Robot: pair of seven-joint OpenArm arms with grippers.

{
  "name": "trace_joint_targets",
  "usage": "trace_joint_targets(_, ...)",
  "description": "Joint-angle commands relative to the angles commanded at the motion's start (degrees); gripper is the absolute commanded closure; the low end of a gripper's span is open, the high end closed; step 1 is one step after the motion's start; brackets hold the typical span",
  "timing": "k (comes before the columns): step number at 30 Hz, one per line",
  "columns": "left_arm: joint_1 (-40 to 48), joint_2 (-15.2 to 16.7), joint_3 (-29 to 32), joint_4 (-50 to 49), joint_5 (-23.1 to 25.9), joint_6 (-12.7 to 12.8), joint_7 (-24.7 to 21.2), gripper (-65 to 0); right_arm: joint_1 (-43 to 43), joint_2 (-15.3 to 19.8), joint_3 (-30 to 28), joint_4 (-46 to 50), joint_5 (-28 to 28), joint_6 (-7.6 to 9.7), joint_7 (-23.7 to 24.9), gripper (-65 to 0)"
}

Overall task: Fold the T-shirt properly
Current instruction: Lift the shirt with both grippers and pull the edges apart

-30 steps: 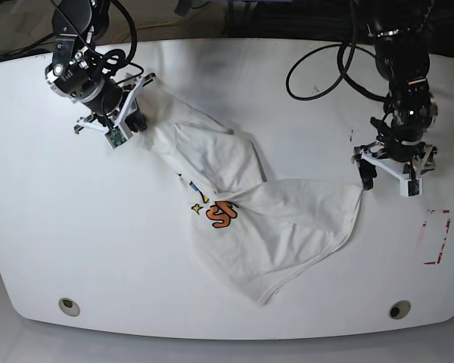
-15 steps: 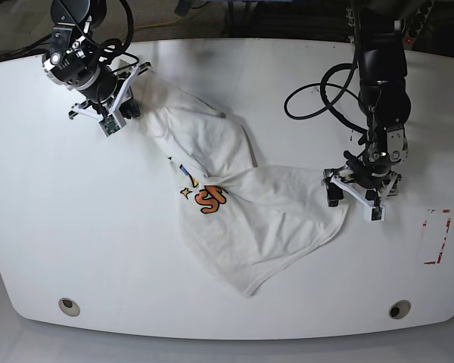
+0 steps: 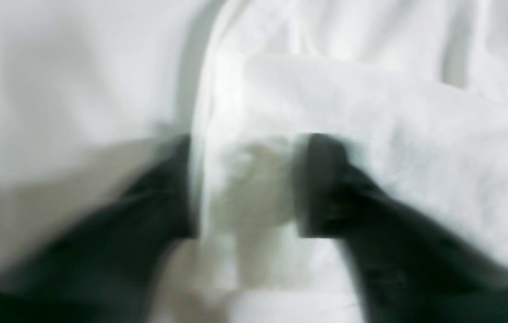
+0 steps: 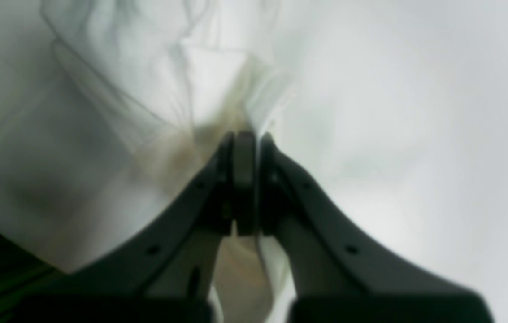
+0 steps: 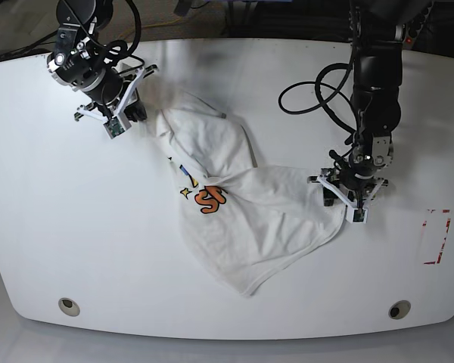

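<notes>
The white T-shirt point(image 5: 265, 219) lies crumpled across the middle of the table, with an orange and yellow bit of print point(image 5: 209, 198) showing. In the base view my right gripper point(image 5: 138, 113) is at the shirt's upper left end. The right wrist view shows that gripper point(image 4: 245, 139) shut on a pinch of T-shirt cloth point(image 4: 146, 89). My left gripper point(image 5: 339, 203) is low over the shirt's right edge. In the blurred left wrist view it point(image 3: 247, 179) stands open, its fingers astride a fold of T-shirt point(image 3: 415, 134).
The white table point(image 5: 76, 227) has a red tape mark point(image 5: 436, 236) near its right edge and two round holes point(image 5: 69, 306) point(image 5: 399, 309) near the front. A black cable point(image 5: 318, 76) loops on the table behind the left arm.
My left arm has moved left and down from beside the shirt's right corner onto its edge. The right gripper has shifted slightly, and the shirt has slid left with it.
</notes>
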Motion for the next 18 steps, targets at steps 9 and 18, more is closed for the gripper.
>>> trace_joint_targets(9, 2.99, -2.64, -2.99, 14.51, -0.18, 0.0, 4.04, -0.1, 5.1, 0.26, 1.58, -0.09, -0.26, 0.0, 0.0, 0.0)
trace_joint_targets(18, 2.46, -6.24, -5.98, 32.35, -0.18, 0.0, 13.63, 0.0, 19.69, 0.44, 3.25, -1.23, -0.97, 0.0, -0.26, 0.0)
